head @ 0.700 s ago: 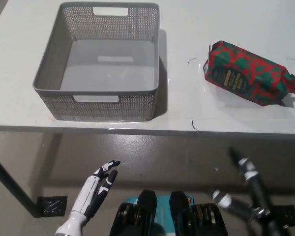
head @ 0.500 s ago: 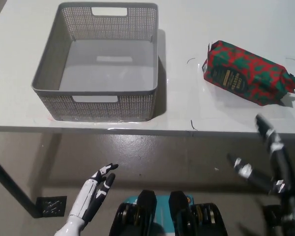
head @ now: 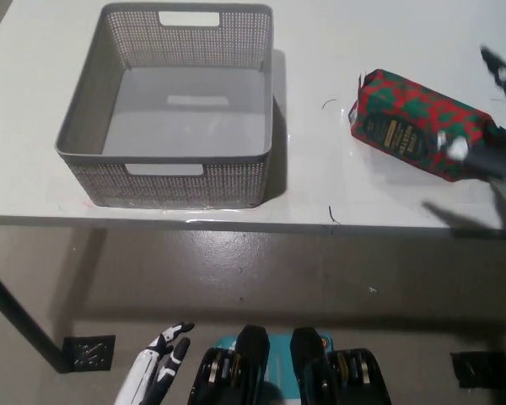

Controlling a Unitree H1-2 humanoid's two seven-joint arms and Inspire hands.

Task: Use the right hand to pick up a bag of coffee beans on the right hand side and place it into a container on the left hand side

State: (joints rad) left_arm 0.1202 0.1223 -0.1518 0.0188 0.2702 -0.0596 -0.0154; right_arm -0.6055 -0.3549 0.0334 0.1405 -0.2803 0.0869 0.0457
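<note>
Just beside the coffee bag [head: 422, 125], right hand [head: 493, 118] spread

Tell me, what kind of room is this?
Probably a robot test lab: a plain white table on a bare floor, holding only a grey basket and a coffee bag.

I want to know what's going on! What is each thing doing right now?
Basket: on the table, empty.
Coffee bag: lying on its side on the table, not lifted.
Right hand: open, at the bag's right end.
Left hand: low down, below the table edge.
</note>
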